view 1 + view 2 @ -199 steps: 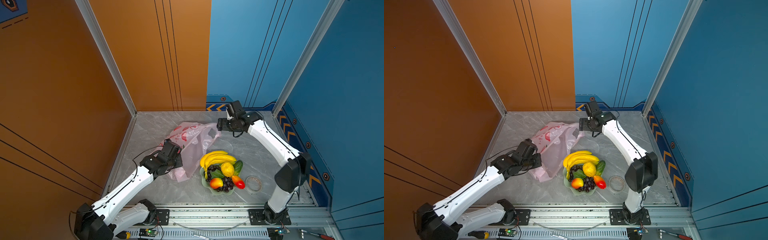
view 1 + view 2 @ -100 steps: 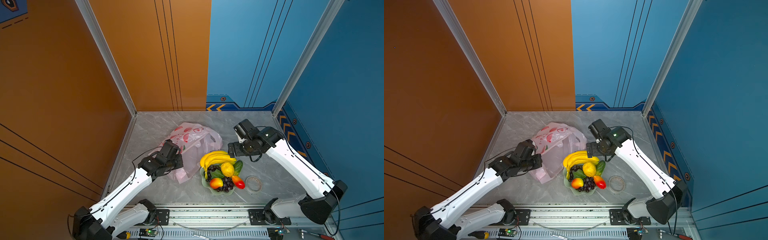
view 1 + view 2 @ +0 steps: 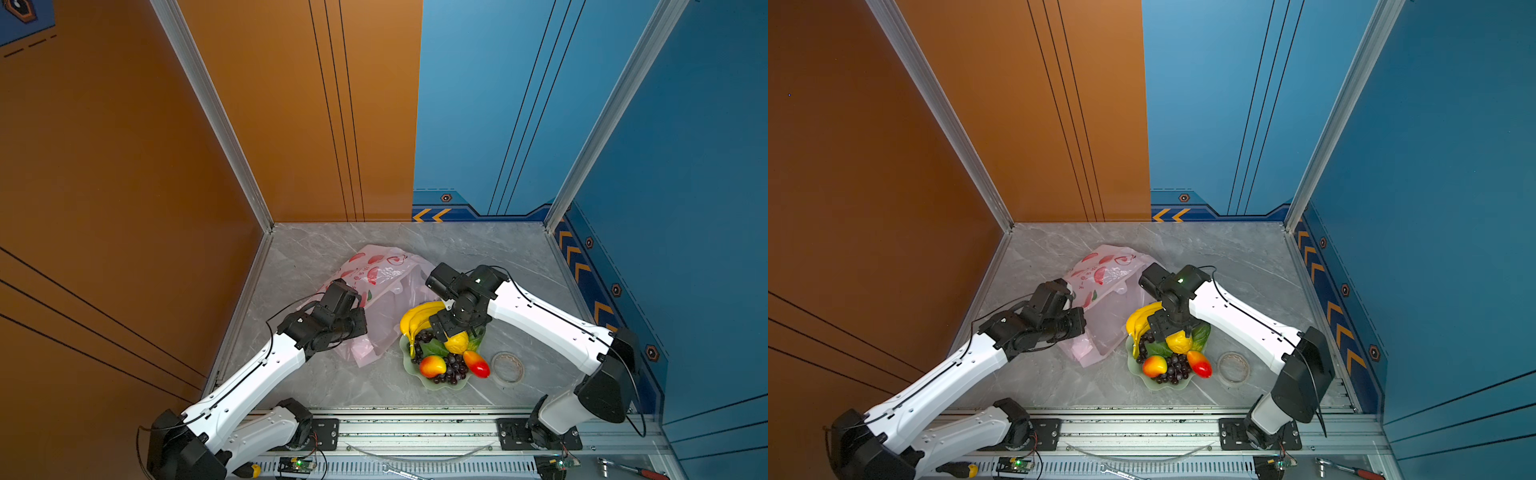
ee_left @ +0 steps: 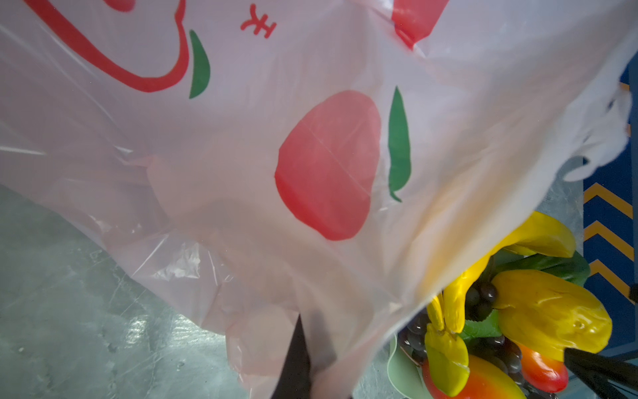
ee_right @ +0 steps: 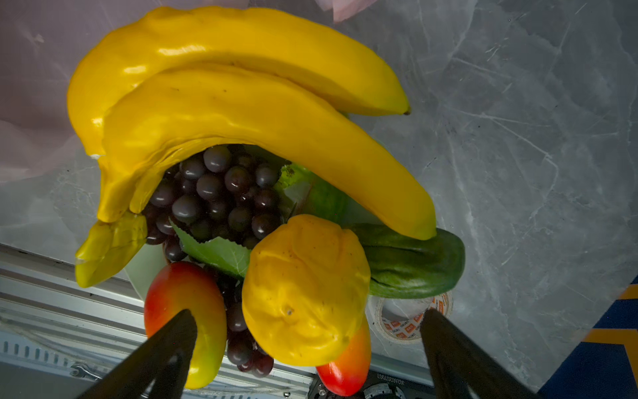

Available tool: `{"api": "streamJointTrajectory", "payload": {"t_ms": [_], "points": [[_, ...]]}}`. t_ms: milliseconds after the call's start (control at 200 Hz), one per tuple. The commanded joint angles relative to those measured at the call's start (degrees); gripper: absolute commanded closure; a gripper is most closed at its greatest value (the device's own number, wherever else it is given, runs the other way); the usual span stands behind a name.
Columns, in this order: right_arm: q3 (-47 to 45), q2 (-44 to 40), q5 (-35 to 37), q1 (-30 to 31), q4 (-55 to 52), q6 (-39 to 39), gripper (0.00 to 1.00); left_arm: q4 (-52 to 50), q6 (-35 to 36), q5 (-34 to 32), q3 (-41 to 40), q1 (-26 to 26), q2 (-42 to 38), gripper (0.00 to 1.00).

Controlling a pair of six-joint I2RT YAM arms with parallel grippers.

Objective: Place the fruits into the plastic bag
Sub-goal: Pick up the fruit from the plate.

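Right claw [image 5: 307, 312], spread wide, hangs over the bumpy yellow lemon [image 5: 303, 290] on the pale green wavy-edged plate [image 3: 438, 385]; left claw [image 3: 360, 300], pressed together, seemingly pinches the crinkly pale-pink plastic bag [image 3: 382, 270] beside the plate; best to descend centred, then close gently.

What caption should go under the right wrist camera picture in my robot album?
Right claw, wide open, hovers over the lemon, next to the banana bunch and grapes.

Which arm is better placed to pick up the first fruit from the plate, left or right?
Right. The right gripper hangs open over the lemon on the plate. The left gripper is shut on the plastic bag, so it is occupied.
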Motion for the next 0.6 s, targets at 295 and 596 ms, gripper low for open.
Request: {"api": "streamJointTrajectory", "payload": {"t_ms": [295, 596], "points": [[-3.38, 3.43, 2.08, 0.65, 1.21, 1.76, 0.12, -0.62, 0.29, 1.06, 1.39, 0.61, -0.80, 1.00], [-3.23, 4.20, 3.02, 0.73, 1.39, 2.66, 0.25, -0.96, -0.06, 0.54, 1.31, 0.70, -1.34, 1.00]]}}
